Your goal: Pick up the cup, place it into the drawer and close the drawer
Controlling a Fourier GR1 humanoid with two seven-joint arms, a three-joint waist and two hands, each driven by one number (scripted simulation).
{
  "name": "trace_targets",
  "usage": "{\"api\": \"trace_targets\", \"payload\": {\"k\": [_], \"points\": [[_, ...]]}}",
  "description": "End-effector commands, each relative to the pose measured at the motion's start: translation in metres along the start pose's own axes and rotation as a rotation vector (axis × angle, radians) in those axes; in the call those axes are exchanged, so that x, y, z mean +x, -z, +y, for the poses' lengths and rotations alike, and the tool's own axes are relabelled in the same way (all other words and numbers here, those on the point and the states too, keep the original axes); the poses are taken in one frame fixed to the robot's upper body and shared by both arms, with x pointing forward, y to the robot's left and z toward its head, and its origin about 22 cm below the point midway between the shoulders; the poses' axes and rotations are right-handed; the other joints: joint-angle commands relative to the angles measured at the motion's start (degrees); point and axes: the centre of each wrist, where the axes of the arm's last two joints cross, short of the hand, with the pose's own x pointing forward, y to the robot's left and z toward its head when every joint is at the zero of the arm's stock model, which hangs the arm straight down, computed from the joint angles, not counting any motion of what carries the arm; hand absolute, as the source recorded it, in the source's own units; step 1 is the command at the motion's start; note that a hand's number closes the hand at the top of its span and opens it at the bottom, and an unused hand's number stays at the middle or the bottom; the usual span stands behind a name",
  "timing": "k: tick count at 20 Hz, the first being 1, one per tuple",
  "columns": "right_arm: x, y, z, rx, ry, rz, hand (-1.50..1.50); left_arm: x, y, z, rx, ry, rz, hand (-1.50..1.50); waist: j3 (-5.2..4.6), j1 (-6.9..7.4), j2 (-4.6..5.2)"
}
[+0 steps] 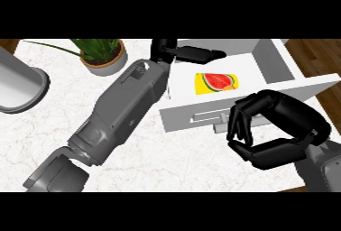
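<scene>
Desk [173,158] white marble, carries open white drawer [220,115]. Left hand [183,52] reaches to drawer's back edge, fingers relaxed, holds nothing. Right hand [273,131] at drawer front, fingers curled, holds nothing. Cup [216,83], yellow with watermelon picture, lies inside drawer. Potted plant [103,54] near desk's back.

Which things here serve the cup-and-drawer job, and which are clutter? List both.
Job: open drawer; yellow watermelon-print item inside it, likely the cup; left hand; right hand.
Lying about: potted plant; grey container.
</scene>
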Motion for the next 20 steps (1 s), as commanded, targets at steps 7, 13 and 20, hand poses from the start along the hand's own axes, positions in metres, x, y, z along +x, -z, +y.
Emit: {"api": "trace_targets", "payload": {"k": [7, 13, 20], "points": [[-0.023, -0.014, 0.012, 0.021, -0.366, 0.336, -1.50, 0.002, 0.003, 0.002, 0.058, -0.053, -0.030, -1.50, 0.09, 7.31, -1.08], [-0.089, -0.008, 0.043, 0.024, -0.414, 0.484, -1.50, -0.035, -0.024, 0.022, 0.062, -0.116, -0.021, -1.50, 0.06, 10.09, -1.48], [-0.158, 0.003, 0.027, 0.101, -0.434, 0.600, 1.50, -0.032, -0.031, 0.053, 0.094, -0.144, -0.071, -1.50, 0.10, 13.13, -1.65]]}}
